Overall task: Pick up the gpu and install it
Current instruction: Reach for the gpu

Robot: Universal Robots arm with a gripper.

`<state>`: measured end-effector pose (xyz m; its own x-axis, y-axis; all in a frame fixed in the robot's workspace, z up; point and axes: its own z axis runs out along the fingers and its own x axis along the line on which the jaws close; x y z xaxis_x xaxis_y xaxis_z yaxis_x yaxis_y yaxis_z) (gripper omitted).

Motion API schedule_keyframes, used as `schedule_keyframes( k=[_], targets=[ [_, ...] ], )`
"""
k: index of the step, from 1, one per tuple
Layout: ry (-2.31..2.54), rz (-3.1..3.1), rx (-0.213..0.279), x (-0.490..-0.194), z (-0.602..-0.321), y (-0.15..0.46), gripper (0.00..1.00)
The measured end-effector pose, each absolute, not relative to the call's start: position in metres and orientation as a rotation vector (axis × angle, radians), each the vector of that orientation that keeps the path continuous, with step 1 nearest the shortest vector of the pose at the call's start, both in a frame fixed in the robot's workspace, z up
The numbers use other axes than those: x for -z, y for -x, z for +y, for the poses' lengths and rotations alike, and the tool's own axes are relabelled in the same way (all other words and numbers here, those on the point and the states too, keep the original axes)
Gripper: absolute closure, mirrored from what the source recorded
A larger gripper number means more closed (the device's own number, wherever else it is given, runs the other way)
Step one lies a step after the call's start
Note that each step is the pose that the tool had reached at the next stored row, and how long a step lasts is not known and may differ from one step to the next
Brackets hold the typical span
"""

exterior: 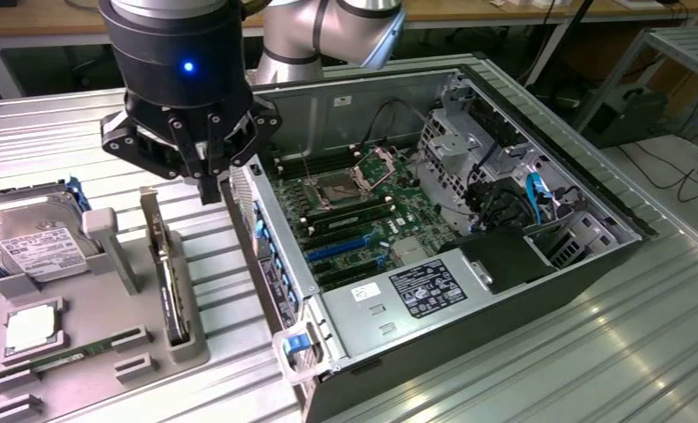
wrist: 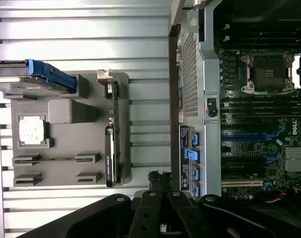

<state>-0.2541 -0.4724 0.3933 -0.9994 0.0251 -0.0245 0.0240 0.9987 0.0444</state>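
Clearly we are at the pick-up step: the hand point(exterior: 211, 196) hangs empty, its fingers pressed together, above the gap between the grey holder point(exterior: 196, 348) and the open computer case point(exterior: 490, 97), near one end of the gpu point(exterior: 165, 264). The gpu stands on edge in the holder's slot on the tabletop point(exterior: 631, 352) — untouched, not yet lifted. As we judge it, a grasp calls for the fingers to part, line up with the card's thin top edge and come down astride it — squarely, since the case wall sits near.
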Motion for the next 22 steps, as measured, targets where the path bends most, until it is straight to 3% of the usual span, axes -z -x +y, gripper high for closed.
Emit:
schedule_keyframes(
  k=[22],
  targets=[
    [-0.038,3.116,-0.069,-0.393,-0.48,0.306,0.89]
  ],
)
